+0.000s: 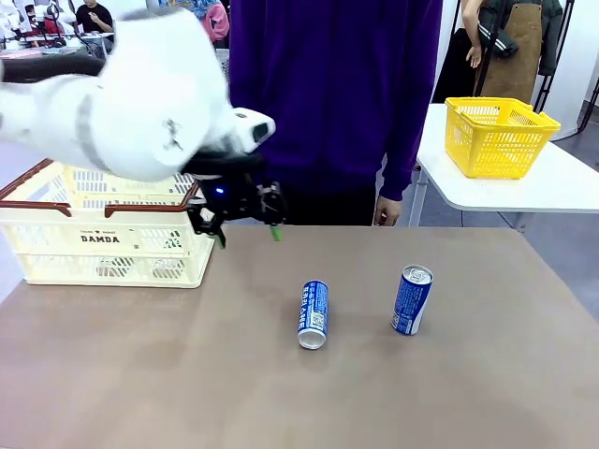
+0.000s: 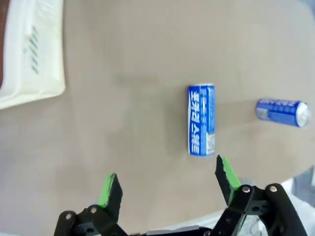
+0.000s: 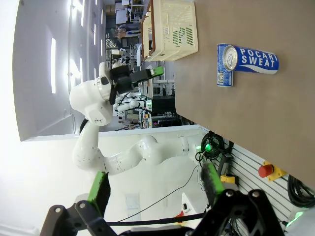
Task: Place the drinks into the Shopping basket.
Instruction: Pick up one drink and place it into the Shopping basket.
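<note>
Two blue drinks with white print are on the brown table. One can [image 1: 314,314] [image 2: 201,120] lies on its side near the middle. The other can [image 1: 412,299] [image 2: 282,111] [image 3: 256,58] stands upright to its right. The cream Shopping basket [image 1: 103,243] [image 2: 29,54] [image 3: 172,29], brown-rimmed and marked "DAMDA", sits at the table's left. My left gripper [image 1: 249,236] [image 2: 168,182] hangs open and holds nothing, above the table just right of the basket and short of the lying can. My right gripper [image 3: 155,184] is open, off the table's edge, with nothing between its fingers.
A person in a purple top [image 1: 337,94] stands at the far edge, one hand [image 1: 388,210] hanging by the table. A yellow mesh basket [image 1: 501,136] rests on a separate white table [image 1: 562,187] at the back right. Bare tabletop lies in front of the cans.
</note>
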{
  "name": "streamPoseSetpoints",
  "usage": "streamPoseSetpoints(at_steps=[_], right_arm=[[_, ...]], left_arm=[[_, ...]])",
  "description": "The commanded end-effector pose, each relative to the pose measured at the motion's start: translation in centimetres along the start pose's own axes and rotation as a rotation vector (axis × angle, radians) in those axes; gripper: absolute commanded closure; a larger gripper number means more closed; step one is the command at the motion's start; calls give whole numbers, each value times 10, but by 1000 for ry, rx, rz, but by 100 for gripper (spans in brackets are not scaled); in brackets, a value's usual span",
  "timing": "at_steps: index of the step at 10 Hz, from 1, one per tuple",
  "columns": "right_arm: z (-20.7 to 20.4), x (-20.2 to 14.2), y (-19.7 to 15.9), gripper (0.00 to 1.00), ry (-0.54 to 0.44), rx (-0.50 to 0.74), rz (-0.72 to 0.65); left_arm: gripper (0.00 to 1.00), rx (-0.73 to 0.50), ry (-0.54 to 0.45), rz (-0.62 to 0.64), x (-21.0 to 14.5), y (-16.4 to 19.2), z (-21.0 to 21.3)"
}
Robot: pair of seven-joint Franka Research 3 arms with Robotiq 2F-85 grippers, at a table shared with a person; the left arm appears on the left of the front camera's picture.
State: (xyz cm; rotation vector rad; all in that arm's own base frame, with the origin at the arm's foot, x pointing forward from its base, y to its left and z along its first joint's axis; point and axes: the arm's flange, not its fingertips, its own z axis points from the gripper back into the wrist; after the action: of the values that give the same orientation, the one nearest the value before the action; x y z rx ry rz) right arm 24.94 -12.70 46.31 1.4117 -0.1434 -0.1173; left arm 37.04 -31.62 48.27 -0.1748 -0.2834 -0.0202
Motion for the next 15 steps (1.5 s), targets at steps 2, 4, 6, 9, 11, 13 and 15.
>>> streamPoseSetpoints(at_steps=[2, 4, 6, 9, 11, 13, 15], right_arm=[[-1, 3, 8, 0, -11, 24, -13], [-1, 3, 8, 0, -11, 24, -13], [-1, 3, 8, 0, -11, 24, -13], [-1, 3, 8, 0, -11, 24, -13], [-1, 3, 8, 0, -11, 24, -13], [-1, 3, 8, 0, -11, 24, -13], [-1, 3, 8, 0, -11, 24, -13]], left_arm=[[0, 66, -59, -6, -8, -43, -52], [0, 52, -17, -36, -12, -59, -89], [0, 56, 45, -85, -20, -69, -117], [0, 41, 116, -188, -26, -81, -152], [0, 64, 172, -199, -21, -86, -177], [0, 96, 194, -199, -17, -87, -194], [0, 115, 186, -243, -21, -89, -199]])
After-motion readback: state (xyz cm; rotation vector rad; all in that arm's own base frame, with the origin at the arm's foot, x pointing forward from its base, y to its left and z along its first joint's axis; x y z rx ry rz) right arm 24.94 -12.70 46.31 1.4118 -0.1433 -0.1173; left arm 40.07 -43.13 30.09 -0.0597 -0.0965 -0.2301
